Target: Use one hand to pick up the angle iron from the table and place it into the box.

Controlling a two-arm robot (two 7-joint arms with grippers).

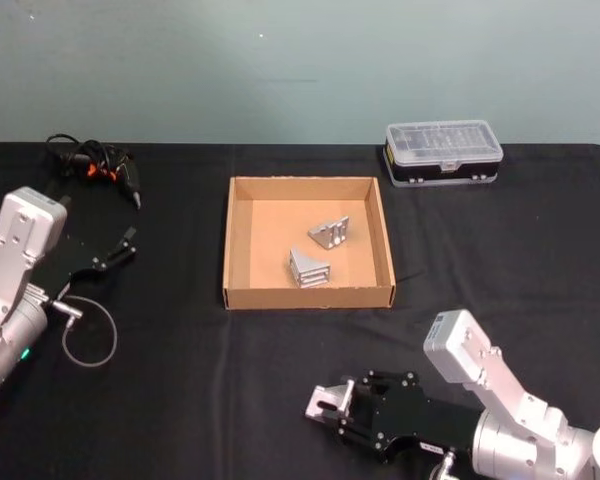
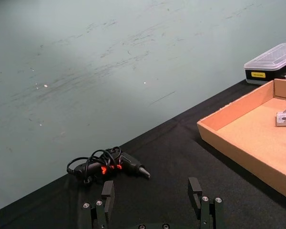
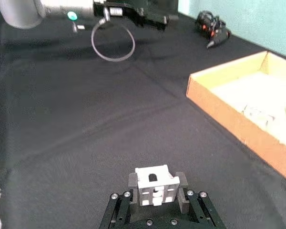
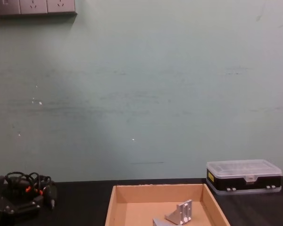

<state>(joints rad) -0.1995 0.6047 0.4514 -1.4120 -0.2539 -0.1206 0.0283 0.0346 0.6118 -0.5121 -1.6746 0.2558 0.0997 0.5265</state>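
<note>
**Silver angle iron clamped in the right gripper, two more lying in the box**

Nearest the robot, the right gripper sits low over the front of the black table, its fingers narrowed onto a pale angle iron. The right wrist view brings that piece close: a small silver bracket pinched between the two black pads, with bare cloth under it.

Farther out on the left, the left gripper rests above the table with its fingers spread wide and holding nothing; its own wrist view shows the two fingertips standing well apart.

Mid-table sits the tan cardboard box, with two angle irons inside it, one near the front wall and another behind it. The chest view catches the box from the side with one bracket upright inside.

Beyond, a black tool with a coiled cord lies at the far left, and a black case with a clear lid stands just behind the box's far right corner
</note>
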